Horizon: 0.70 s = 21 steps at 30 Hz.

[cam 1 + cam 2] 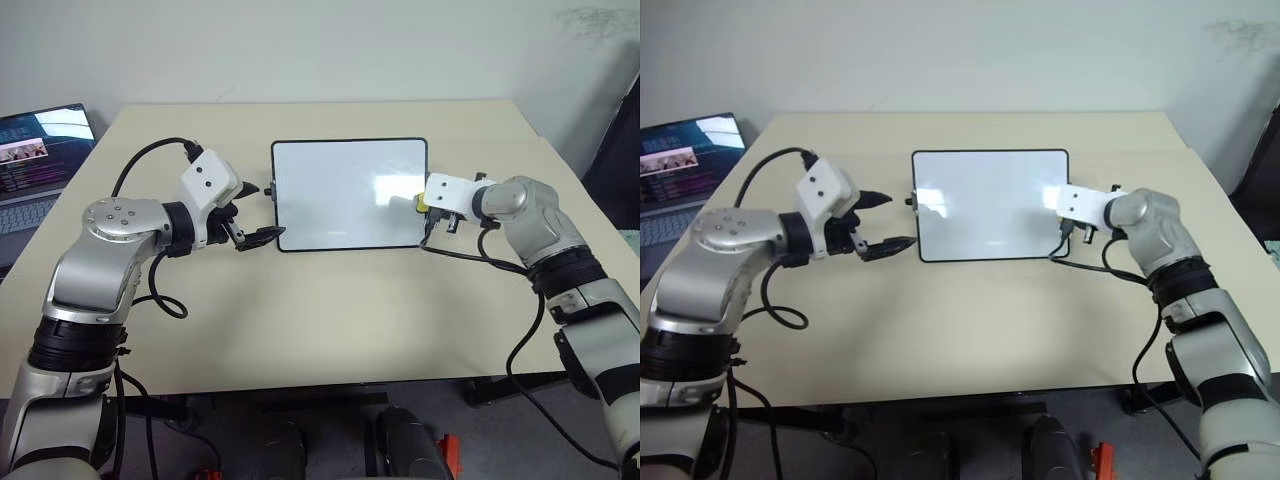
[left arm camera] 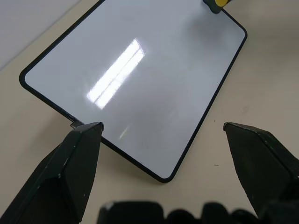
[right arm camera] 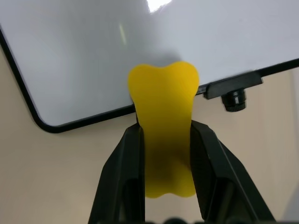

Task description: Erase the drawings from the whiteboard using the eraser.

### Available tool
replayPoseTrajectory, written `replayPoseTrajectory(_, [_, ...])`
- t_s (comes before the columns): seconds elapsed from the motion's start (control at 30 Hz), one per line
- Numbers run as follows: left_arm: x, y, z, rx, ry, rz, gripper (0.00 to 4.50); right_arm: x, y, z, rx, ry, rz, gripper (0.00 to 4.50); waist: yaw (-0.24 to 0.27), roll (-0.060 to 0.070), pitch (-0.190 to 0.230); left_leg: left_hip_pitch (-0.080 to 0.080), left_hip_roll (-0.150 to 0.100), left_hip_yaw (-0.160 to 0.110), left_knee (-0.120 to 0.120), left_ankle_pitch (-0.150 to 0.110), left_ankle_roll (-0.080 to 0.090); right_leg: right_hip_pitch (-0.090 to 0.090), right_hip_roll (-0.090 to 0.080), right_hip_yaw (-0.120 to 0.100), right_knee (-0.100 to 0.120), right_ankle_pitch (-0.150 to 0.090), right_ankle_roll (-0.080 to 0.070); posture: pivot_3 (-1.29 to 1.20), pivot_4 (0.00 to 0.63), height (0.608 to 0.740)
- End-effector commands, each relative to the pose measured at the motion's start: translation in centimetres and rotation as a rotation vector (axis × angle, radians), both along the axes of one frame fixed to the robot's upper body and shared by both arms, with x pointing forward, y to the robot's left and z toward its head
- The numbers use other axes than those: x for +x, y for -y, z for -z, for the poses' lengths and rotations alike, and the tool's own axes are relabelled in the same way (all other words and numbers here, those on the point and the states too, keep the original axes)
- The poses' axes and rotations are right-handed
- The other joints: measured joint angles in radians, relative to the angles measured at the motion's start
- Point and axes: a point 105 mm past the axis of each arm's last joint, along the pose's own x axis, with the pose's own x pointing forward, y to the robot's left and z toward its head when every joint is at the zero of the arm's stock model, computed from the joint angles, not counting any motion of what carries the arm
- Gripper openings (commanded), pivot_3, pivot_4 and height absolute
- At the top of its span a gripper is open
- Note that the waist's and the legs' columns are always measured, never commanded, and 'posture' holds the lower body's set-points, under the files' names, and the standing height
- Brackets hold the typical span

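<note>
Beige counter [image 1: 330,320] with 1 whiteboard on it

The whiteboard [image 1: 340,200] lies flat near the counter's middle, its glossy white face showing glare; a laptop [image 1: 35,160] sits beside the counter's far left corner.

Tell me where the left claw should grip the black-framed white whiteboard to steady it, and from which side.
Probably the left short edge of the black-framed white whiteboard, approached from the robot's left. The open left claw hangs beside that edge. The board lies flat, so only the thin frame and its small black knob offer purchase. The right claw, shut on the yellow eraser, occupies the right edge.
</note>
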Motion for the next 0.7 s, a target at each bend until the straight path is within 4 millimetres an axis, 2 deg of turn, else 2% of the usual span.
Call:
replayPoseTrajectory(0.03, [-0.6, 0.0, -1.8, -0.004, 0.056, 0.013, 4.5, -1.3, 0.8, -5.2, 0.235, 0.053, 0.011, 0.96, 0.001, 0.0, 0.0, -0.001, 0.0, 0.0, -0.001, 0.0, 0.0, -0.001, 0.0, 0.0, -0.001, 0.0, 0.0, 0.0, 0.15, 0.74])
replayPoseTrajectory(0.17, [-1.7, 1.1, -1.1, -0.029, 0.0, 0.091, 4.5, -2.1, 5.0, -6.4, 0.457, 0.026, 0.225, 0.96, 0.006, 0.0, 0.0, -0.002, 0.0, 0.0, -0.001, 0.0, 0.0, -0.001, 0.0, 0.0, -0.003, 0.002, -0.004, 0.0, 0.15, 0.74])
replayPoseTrajectory(0.27, [-2.6, 3.4, -0.4, -0.059, -0.06, 0.2, 4.5, -3.2, 10.9, -5.1, 0.545, 0.013, 0.501, 0.96, 0.019, 0.0, 0.0, -0.003, 0.0, -0.001, -0.003, -0.001, 0.0, -0.001, 0.0, -0.001, -0.006, 0.002, -0.004, 0.0, 0.15, 0.74])
replayPoseTrajectory(0.33, [-3.3, 4.9, 0.3, -0.067, -0.111, 0.282, 4.5, -4.4, 13.5, -3.7, 0.562, -0.031, 0.648, 0.96, 0.029, 0.0, 0.0, -0.004, 0.0, 0.0, -0.003, -0.001, 0.0, 0.0, 0.0, -0.001, -0.01, 0.002, -0.004, 0.0, 0.15, 0.74])
replayPoseTrajectory(0.47, [-2.8, 6.4, 0.6, -0.08, -0.146, 0.322, 4.5, -6.8, 16.0, -0.2, 0.546, -0.17, 0.827, 0.96, 0.028, 0.001, 0.001, -0.006, 0.0, 0.001, -0.003, -0.001, 0.001, -0.001, 0.0, -0.001, -0.011, 0.002, -0.004, 0.0, 0.15, 0.74])
replayPoseTrajectory(0.57, [-3.2, 8.4, 1.8, -0.077, -0.232, 0.418, 4.5, -8.4, 17.9, 2.9, 0.532, -0.269, 0.954, 0.96, 0.023, 0.001, 0.001, -0.005, 0.0, 0.001, -0.003, -0.001, 0.001, 0.0, 0.0, -0.001, -0.011, 0.002, -0.003, 0.0, 0.15, 0.74])
replayPoseTrajectory(0.7, [-3.5, 9.1, 2.6, -0.038, -0.254, 0.468, 4.5, -8.7, 18.6, 3.6, 0.544, -0.281, 0.996, 0.96, 0.007, 0.002, 0.001, -0.004, 0.0, 0.002, -0.003, -0.001, 0.001, 0.0, 0.0, 0.001, -0.011, 0.0, 0.0, 0.0, 0.15, 0.74])
